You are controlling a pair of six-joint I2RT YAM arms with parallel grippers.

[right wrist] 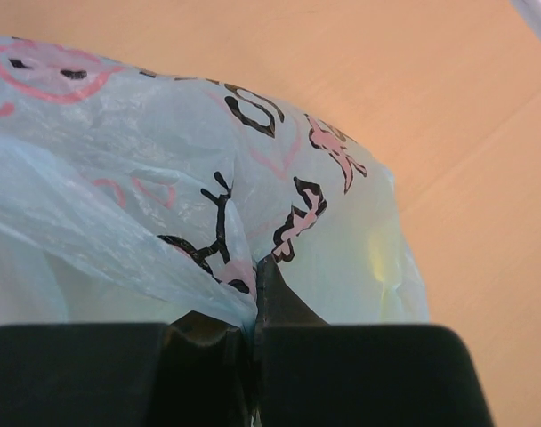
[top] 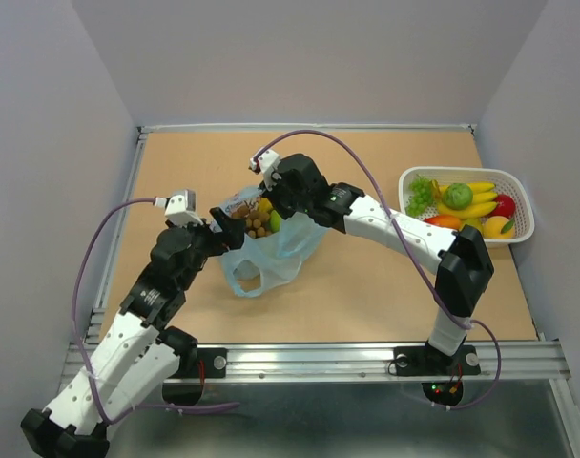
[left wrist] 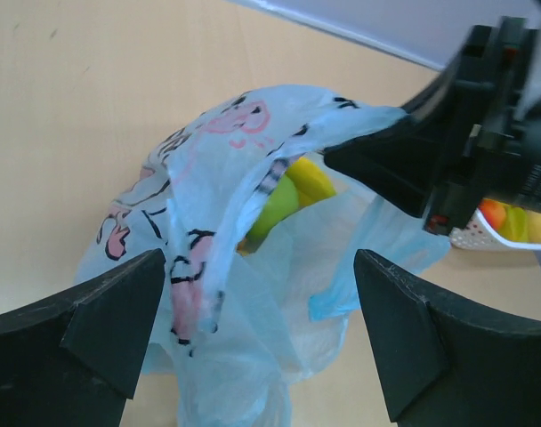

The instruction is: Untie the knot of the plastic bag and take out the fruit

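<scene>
The light blue plastic bag [top: 269, 256] with pink and dark prints sits mid-table with its mouth open. Fruit shows inside: a brown grape bunch [top: 257, 225], a green piece [top: 275, 221] and a yellow piece [top: 264, 204]; green and yellow also show in the left wrist view [left wrist: 284, 203]. No knot shows. My right gripper [top: 269, 197] is shut on the bag's far rim [right wrist: 208, 267] and holds it up. My left gripper [top: 223, 226] is open, its fingers [left wrist: 119, 311] either side of the bag's near rim [left wrist: 199, 267] without closing on it.
A white basket [top: 462, 171] with several toy fruits stands at the right edge of the table. Grey walls enclose the table on the left, back and right. A metal rail runs along the near edge by the arm bases.
</scene>
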